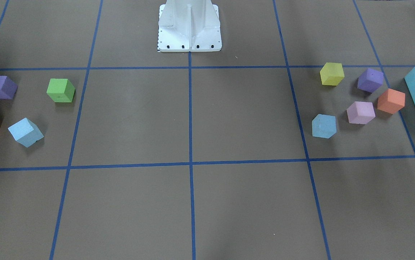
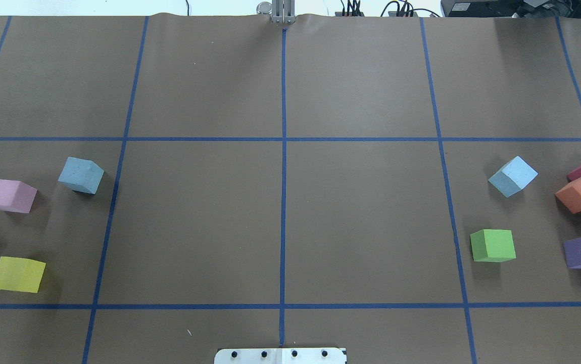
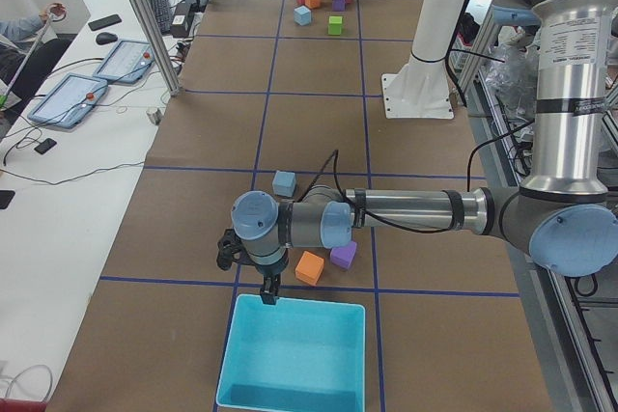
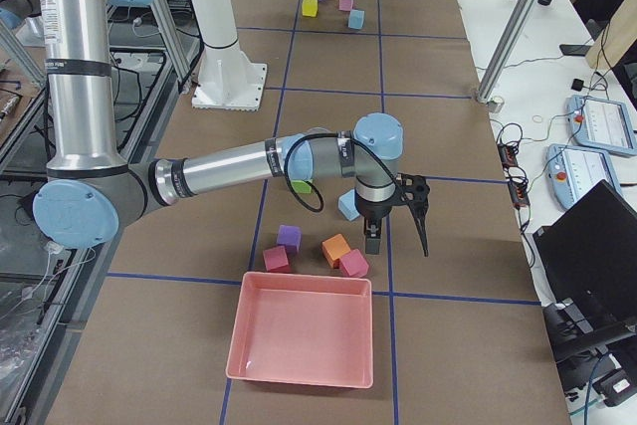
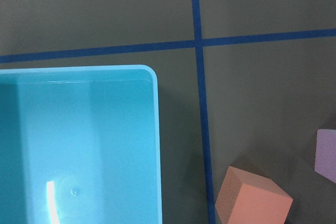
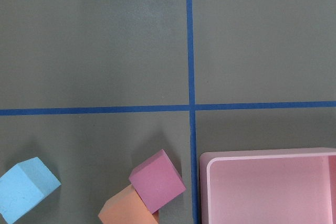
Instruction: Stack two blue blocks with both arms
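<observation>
Overhead, middle left: first blue block point(image 2: 81, 175), turned off the tape grid, just right of a pink cube point(image 2: 10, 195) and up-frame of a yellow cube point(image 2: 17, 274). Middle right: second blue block point(image 2: 513, 176), likewise turned, up-frame of a green cube point(image 2: 492, 245). Well apart, bare table point(image 2: 280, 217) between. Not yet stacked.

Side view from the robot's left: left gripper point(image 3: 248, 275) high above the table, by the far rim of the teal box point(image 3: 290, 359); first blue block up-frame of it, beyond the wrist. Cannot tell whether fingers spread or pinched. Left wrist view: only a box corner, an orange cube point(image 5: 252, 199) and a pink cube, no blue block in frame. Judged outside that camera's field, so a pull back from the box wanted first.

Side view from the robot's right: right gripper point(image 4: 398, 236) close by the second blue block, peeking out just left of the fingers. Finger state not to be judged here either. Right wrist view: same block in the lower left corner.

Judged: right arm the nearer to its block. No long axis on a cube; only wrist turn to square with the faces.
</observation>
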You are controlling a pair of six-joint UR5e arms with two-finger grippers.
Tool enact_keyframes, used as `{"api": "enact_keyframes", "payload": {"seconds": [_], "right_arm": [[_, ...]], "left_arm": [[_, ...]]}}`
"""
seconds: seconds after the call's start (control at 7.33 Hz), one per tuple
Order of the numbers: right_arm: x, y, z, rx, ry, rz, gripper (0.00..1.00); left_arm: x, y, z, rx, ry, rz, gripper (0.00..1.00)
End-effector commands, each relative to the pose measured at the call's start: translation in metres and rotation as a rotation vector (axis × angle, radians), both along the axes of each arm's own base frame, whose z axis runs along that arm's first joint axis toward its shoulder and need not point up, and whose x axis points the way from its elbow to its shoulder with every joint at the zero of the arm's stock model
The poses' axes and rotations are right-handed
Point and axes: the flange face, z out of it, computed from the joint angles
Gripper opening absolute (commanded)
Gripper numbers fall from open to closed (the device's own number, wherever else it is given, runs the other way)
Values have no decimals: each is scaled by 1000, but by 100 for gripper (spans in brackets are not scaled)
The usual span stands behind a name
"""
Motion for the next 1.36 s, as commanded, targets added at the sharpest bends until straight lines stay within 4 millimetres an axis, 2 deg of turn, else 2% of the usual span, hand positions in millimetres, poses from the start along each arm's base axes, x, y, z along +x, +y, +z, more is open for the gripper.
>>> {"api": "enact_keyframes", "payload": {"seconds": [0.0,0.14,0.27,0.41,0.55,0.68,0.82,0.95,1.09,1.23], "right_arm": [[0,5,-5,17,-3,-6,100],[-4,4,-28,64,-22,-14,100],[-25,2,-66,138,-56,-57,100],[-49,-9,-93,190,-63,-104,100],[-82,-11,-96,194,-54,-160,100],[-103,-11,-92,184,-58,-200,100],[-143,-15,-101,200,-58,-270,100],[-167,-20,-115,237,-30,-309,100],[-200,-21,-122,258,-4,-357,100],[-204,-25,-104,248,-2,-366,100]], "left_arm": [[1,-2,-5,1,1,-6,99],[2,-11,-25,14,1,-31,99],[7,-25,-50,15,31,-77,99],[33,-41,-90,29,93,-64,99],[70,-47,-119,-2,105,-67,99],[115,-65,-154,-45,115,-75,99],[154,-73,-176,-64,117,-60,99],[183,-78,-193,-87,120,-54,100],[210,-82,-209,-104,119,-51,99],[243,-83,-225,-107,82,-60,99]]}}
